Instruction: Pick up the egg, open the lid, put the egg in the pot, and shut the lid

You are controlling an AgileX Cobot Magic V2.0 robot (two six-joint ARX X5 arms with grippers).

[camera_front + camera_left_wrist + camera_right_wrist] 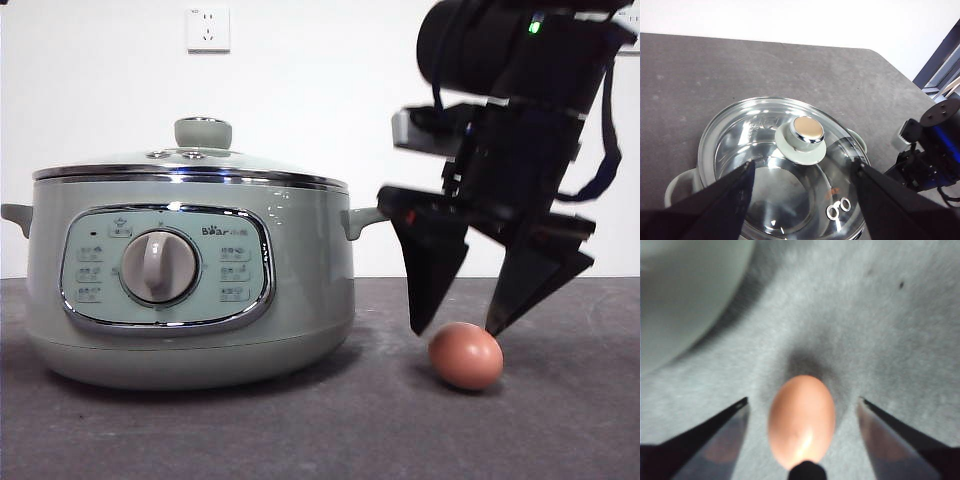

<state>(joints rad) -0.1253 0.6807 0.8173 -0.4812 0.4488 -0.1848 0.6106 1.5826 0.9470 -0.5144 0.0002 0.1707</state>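
The right gripper (452,332) hung with jaws apart just above the egg (466,356); the left gripper (802,172) hovered, jaws spread, over the lid (782,165).

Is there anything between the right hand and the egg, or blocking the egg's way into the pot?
Nothing separates the open right hand from the egg. The glass lid sits closed on the pot, blocking entry.

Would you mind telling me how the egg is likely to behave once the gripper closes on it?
The egg lies on its side on the table, so a one-sided nudge would probably roll it. Its smooth, curved shell looks apt to slip between the right gripper's open jaws unless centred. Being an egg, it is likely fragile, so a gentle squeeze seems wise.
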